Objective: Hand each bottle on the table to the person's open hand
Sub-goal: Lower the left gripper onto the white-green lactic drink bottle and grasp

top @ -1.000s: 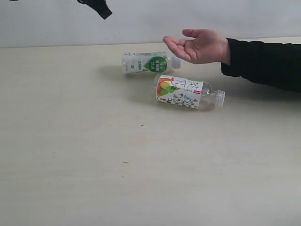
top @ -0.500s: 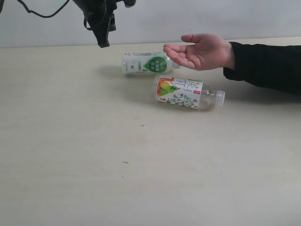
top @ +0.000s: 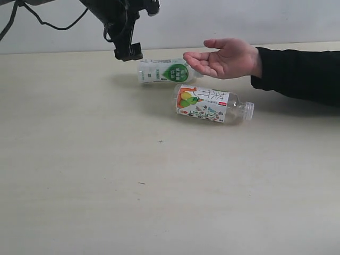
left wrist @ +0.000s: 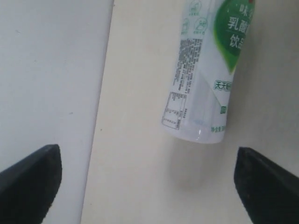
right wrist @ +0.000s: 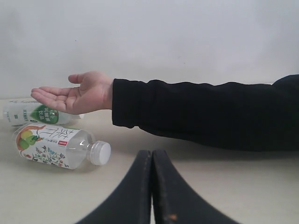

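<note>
L pincer [top: 128,53] hangs over the tabletop [top: 106,186] near the back edge, just beside the base end of the white btl w/ green leaf label [top: 167,71], not touching it; jaws wide apart, nothing btwn them; in left wrist view each fingertip [left wrist: 28,179] sits far out to a side, w/ the btl's base ahead in the gap. White btl lies on its side, cap end toward the person's hand [top: 226,56]; hand is palm up, open, empty, raised above that cap end; black sleeve [top: 297,71] runs off to the right. Clear btl w/ fruit label [top: 210,104] lies on its side just in front of the white one, cap pointing right; whether the two touch, can't tell. R pincer [right wrist: 152,186] has jaws pressed together, holding nothing; it points toward the sleeve, w/ both btls off to one side.
</note>
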`<state>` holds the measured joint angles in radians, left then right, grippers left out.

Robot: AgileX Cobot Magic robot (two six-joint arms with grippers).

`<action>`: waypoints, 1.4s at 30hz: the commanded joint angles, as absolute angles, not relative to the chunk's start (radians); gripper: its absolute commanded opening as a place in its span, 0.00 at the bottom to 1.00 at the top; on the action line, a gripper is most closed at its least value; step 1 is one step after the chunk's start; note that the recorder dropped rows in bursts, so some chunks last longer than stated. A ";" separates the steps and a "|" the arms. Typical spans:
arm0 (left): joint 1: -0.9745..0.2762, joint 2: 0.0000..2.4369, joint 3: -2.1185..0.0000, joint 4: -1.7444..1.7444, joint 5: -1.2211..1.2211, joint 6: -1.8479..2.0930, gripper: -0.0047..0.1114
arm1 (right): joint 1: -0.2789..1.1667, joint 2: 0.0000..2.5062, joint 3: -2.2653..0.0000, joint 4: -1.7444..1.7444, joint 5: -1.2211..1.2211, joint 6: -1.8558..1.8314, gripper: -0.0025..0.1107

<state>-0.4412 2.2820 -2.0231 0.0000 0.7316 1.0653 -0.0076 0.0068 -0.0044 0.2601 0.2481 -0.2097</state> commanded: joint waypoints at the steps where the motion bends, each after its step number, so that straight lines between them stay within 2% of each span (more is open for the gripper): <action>1: -0.443 2.324 -2.031 -0.021 0.712 1.064 0.86 | -0.005 0.000 0.000 0.261 0.245 -0.210 0.02; 9: -0.443 2.377 -2.031 -0.033 0.692 1.064 0.86 | -0.005 0.000 0.000 0.261 0.245 -0.210 0.02; 28: -0.476 2.497 -2.031 -0.068 0.462 1.078 0.86 | -0.005 0.000 0.000 0.261 0.245 -0.210 0.02; 42: -0.478 2.512 -2.031 -0.063 0.379 1.078 0.86 | -0.005 0.000 0.000 0.261 0.245 -0.210 0.02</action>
<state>-0.4741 2.5146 -2.0231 -0.0618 0.3981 1.0792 -0.0076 0.0068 -0.0044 0.2601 0.2481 -0.2097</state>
